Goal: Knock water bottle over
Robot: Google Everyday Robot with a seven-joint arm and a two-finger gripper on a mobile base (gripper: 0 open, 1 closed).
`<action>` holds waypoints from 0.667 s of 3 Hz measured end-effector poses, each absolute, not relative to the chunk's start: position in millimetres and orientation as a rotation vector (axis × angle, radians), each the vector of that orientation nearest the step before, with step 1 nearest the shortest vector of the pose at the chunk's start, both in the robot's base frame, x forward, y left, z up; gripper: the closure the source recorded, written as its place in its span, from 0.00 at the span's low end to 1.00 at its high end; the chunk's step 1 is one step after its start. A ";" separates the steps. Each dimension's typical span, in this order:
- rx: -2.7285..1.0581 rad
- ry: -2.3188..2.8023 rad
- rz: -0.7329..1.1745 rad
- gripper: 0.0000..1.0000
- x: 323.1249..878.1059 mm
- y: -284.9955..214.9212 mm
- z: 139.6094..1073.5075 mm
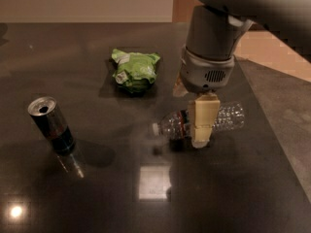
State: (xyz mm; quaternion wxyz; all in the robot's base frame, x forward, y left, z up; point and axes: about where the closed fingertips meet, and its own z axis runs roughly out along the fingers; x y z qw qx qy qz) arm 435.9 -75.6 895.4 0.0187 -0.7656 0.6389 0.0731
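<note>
The water bottle point(227, 116), clear and ribbed with a white cap and a dark label band, lies on its side on the dark table point(97, 198). Its cap points left and its base points right. My gripper point(201, 130) hangs from the grey wrist directly over the bottle's middle. Its tan tip covers the label band and reaches down to the bottle. Whether the tip touches the bottle is unclear.
A dark metal drink can point(51, 126) stands upright at the left. A crumpled green bag point(135, 71) lies behind the bottle, towards the middle of the table. The table's right edge point(272, 130) runs close to the bottle's base, with floor beyond it.
</note>
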 end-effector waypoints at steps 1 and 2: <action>-2.306 1.983 0.320 0.00 433.3 -69.3 892.1; -2.304 1.982 0.317 0.00 434.0 -69.0 892.2</action>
